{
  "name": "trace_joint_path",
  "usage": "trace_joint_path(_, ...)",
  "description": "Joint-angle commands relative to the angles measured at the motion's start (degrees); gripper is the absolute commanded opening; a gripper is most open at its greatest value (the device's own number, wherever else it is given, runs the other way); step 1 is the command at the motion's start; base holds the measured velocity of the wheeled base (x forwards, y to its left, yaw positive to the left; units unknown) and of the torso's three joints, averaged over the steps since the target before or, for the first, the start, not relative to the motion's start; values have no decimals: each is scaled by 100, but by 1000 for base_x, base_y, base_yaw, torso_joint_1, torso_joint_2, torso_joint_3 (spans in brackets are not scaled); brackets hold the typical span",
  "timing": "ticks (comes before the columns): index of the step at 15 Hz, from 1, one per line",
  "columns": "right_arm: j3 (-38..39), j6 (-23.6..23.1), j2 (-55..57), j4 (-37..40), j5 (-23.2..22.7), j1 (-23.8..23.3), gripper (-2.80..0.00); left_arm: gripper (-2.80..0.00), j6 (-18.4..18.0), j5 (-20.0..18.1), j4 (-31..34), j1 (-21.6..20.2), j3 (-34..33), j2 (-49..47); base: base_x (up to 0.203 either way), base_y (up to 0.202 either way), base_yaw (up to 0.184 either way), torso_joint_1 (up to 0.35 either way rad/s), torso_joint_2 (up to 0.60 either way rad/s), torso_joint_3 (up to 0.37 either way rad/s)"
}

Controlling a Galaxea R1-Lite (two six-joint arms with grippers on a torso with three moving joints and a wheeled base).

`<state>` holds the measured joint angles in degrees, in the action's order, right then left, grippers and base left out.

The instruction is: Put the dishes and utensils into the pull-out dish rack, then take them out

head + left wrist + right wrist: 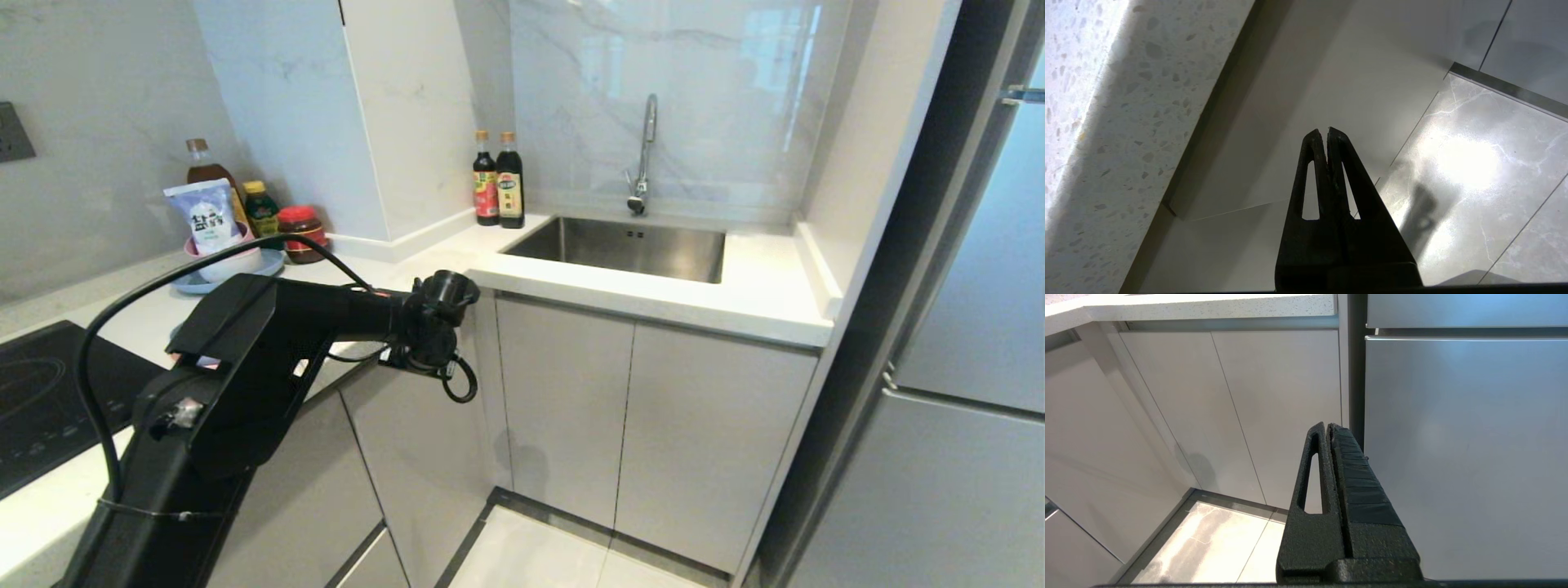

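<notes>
My left arm's wrist (433,325) reaches out to the inner corner of the kitchen cabinets, just below the countertop edge. The left gripper (1327,130) is shut with nothing between its fingers. It points at a pale cabinet front (1306,102) beneath the speckled countertop (1098,122). All cabinet fronts are closed, so the pull-out dish rack's basket is hidden. The dishes and utensils are out of view; only a sliver of pink (196,361) shows behind the arm. My right gripper (1327,424) is shut, empty and parked low, facing the cabinet doors (1274,408).
A steel sink (620,245) with a faucet (645,155) is set in the counter, with two sauce bottles (500,180) beside it. Stacked bowls holding a salt bag (214,237) stand on a blue-grey plate, with jars, at the back left. A black hob (41,392) is at the left and a fridge (963,367) at the right.
</notes>
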<state>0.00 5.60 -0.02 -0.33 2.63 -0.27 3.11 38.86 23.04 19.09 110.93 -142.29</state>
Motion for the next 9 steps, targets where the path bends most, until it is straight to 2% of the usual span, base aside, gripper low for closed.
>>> trace_joint_path(1,0,3,-24,-2,0,0,-280,-280,6,95,16,-2,-2,-18,0,0,0,0,0,0)
trace_joint_path(6,0,3,-24,-2,0,0,-280,-280,16,107,25,19,-10,76,0,0,0,0,0,0)
trace_joint_path(9,0,3,-24,-2,0,0,-280,-280,102,101,33,56,-40,481,0,0,0,0,0,0)
